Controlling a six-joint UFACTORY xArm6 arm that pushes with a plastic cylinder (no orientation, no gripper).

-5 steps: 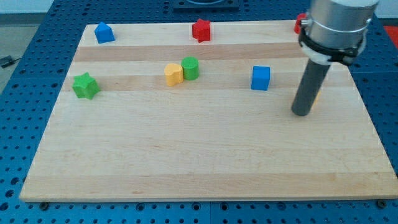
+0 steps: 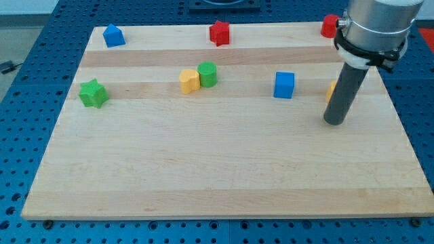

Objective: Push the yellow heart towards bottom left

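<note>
A yellow block point(image 2: 189, 81), rounded like a heart, sits left of centre on the wooden board point(image 2: 203, 169), touching a green cylinder point(image 2: 207, 74) on its right. My dark rod stands at the view's right, and my tip point(image 2: 334, 123) rests on the board far to the right of that yellow block. A sliver of another yellow-orange block point(image 2: 331, 90) shows just left of the rod, mostly hidden behind it; its shape cannot be made out.
A blue cube point(image 2: 284, 85) lies left of the rod. A green star point(image 2: 93, 93) is at the left. A blue block point(image 2: 114, 35), a red star point(image 2: 219, 32) and a partly hidden red block point(image 2: 329, 26) line the top edge.
The rod has shifted a little to the right. The yellow-orange block behind it now peeks out on the rod's left instead of its right. The other blocks have not moved.
</note>
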